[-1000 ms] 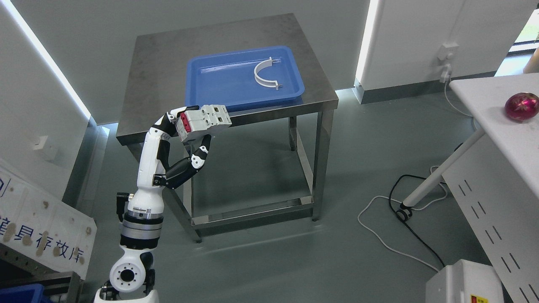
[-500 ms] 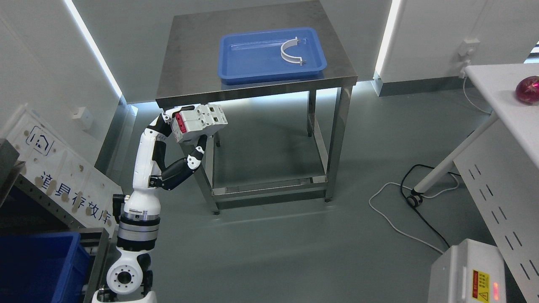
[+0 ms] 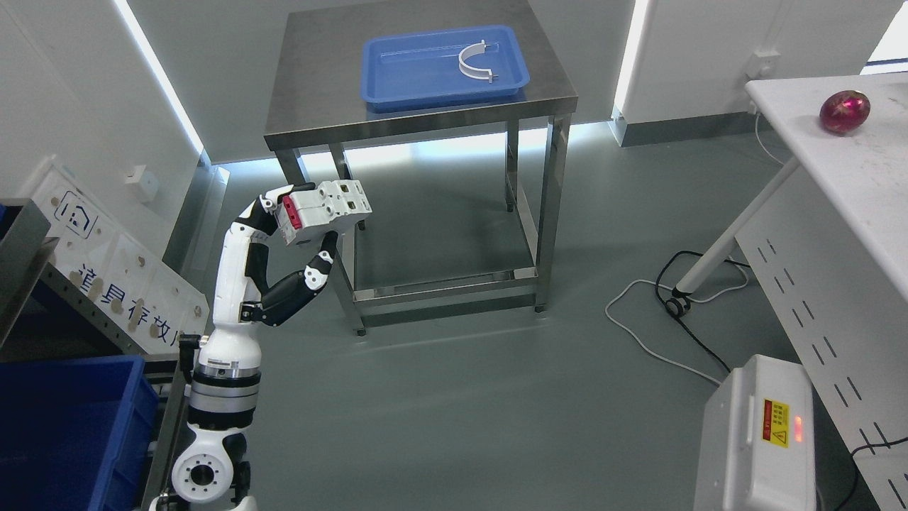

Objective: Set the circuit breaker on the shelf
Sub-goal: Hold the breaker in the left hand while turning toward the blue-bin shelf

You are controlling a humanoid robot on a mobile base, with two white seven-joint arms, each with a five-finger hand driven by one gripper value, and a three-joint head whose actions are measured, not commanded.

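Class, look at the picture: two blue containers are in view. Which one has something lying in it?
The shallow blue tray on the steel table: a white curved clamp lies in it. The deep blue bin at lower left shows no contents.

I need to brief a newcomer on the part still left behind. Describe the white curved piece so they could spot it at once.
Find the steel table by the far wall; a shallow blue tray lies on its top. The white curved piece lies in the tray's right half. It is a thin half-ring with a small pin at each end, and the only white thing in the tray.

L hand (image 3: pixel 284 234) grips circuit breaker (image 3: pixel 323 211) — steel table (image 3: pixel 312 78) behind.
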